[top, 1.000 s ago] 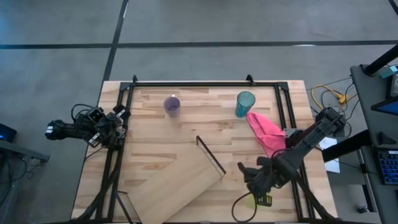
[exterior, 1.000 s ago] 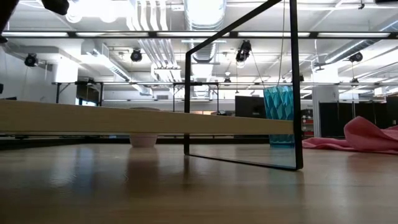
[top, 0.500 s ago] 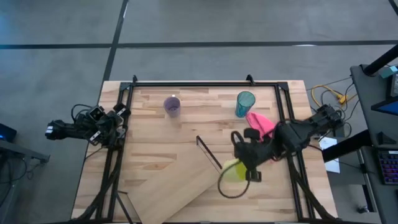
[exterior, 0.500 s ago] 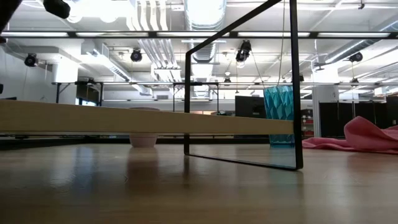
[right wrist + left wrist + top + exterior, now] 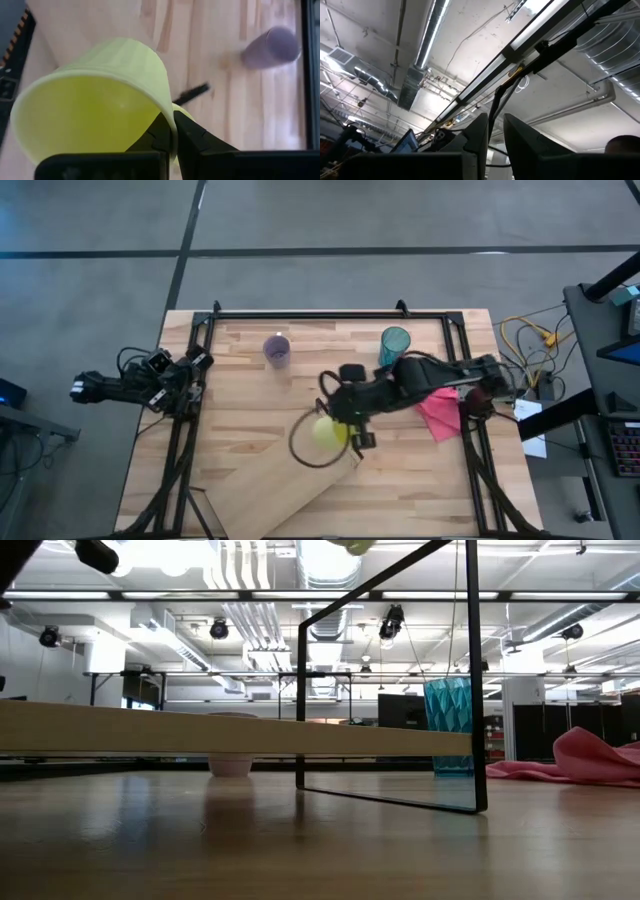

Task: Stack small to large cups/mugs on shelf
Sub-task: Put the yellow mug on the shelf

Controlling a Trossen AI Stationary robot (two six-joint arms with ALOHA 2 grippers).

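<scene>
- Your right gripper (image 5: 338,430) is clamped on the rim of the yellow mug (image 5: 325,432).
- A second ago it was off beyond the shelf's (image 5: 285,480) framed end; now the mug hangs over that end, ready for lowering.
- Your left gripper (image 5: 195,363), fingers nearly closed on nothing, waits far from the shelf.

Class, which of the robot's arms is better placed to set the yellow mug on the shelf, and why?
The right. Its claw is shut on the yellow mug, held above the shelf; the left arm is off at the table's edge.
</scene>
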